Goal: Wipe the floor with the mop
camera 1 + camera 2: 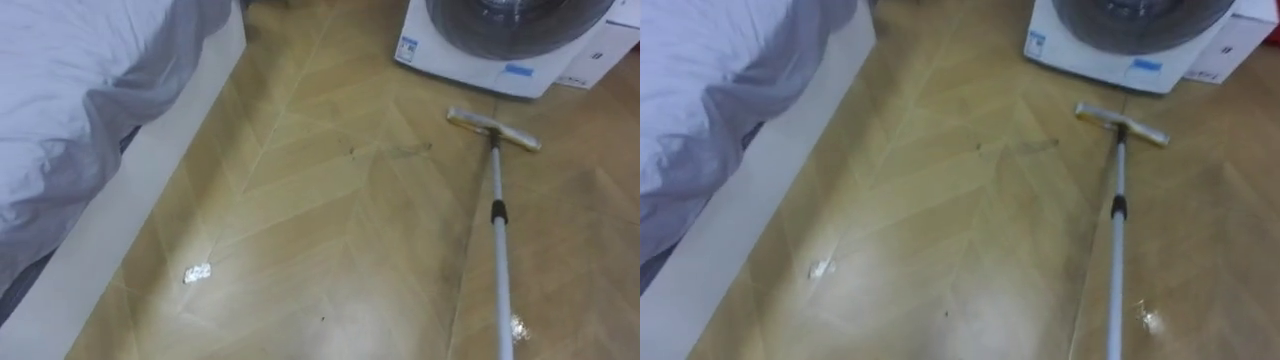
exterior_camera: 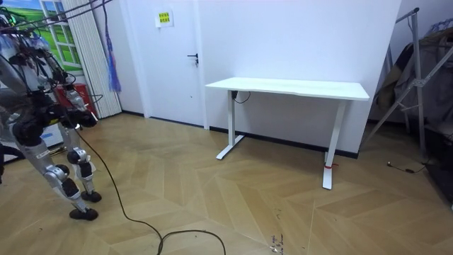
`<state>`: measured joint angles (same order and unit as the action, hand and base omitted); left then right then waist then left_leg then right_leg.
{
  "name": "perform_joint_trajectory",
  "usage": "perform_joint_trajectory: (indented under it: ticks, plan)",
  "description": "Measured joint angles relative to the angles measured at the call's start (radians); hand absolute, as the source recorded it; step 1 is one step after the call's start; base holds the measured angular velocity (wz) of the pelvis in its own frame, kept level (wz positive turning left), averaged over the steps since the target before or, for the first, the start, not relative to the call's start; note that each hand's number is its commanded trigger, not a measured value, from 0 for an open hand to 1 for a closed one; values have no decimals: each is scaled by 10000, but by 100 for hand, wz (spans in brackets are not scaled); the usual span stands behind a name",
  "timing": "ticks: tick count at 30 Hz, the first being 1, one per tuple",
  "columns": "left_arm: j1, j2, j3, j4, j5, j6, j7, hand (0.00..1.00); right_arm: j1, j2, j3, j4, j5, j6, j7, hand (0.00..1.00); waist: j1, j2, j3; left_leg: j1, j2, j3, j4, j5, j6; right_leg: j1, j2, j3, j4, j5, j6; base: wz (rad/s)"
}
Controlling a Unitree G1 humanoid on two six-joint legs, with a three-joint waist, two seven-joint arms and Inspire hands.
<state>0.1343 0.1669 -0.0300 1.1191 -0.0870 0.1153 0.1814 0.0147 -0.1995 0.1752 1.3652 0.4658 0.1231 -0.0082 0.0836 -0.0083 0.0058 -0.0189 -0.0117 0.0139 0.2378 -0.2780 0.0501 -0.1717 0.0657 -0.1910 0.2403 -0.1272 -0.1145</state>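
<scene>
Mop [image 1: 497, 212] on floor [image 1: 330, 220], head near washing machine [image 1: 470, 55].

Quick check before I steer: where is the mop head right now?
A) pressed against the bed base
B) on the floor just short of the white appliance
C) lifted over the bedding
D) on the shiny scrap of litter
B: the mop head lies flat on the floor, a strip of boards short of the white appliance and well away from the bed.
</scene>
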Motion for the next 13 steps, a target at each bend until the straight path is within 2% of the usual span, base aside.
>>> perform_joint_trajectory:
  ticks: [3, 5, 10, 13]
  plan:
    - [218, -113, 526, 21, 23, -57, 58, 0, 472, 213, -19, -77, -13, 1, 48, 100, -93, 41, -70, 806, 64, 230, -371, 111, -80, 797, 112, 115, -412, -6, 11, -11]
    - [284, -193, 906, 43, 148, -104, 29, 0, 683, 293, -130, -140, -28, 1, 109, 100, -94, 62, -83, 1162, 108, 401, -508, 111, -80, 1134, 176, 168, -558, -17, 26, -5]
    - [510, -256, 1271, 76, 607, -114, -204, 0, 827, 392, -333, -186, -52, 3, 150, 100, -77, 70, -71, 1563, 131, 563, -568, 109, -81, 1463, 218, 287, -550, -31, 35, -5]
    - [719, -289, 1272, 111, 787, 32, -423, 0, 838, 402, -423, -179, -60, 13, 164, 100, -82, 85, -15, 1702, 130, 602, -582, 107, -80, 1564, 215, 293, -530, -34, 39, 0]
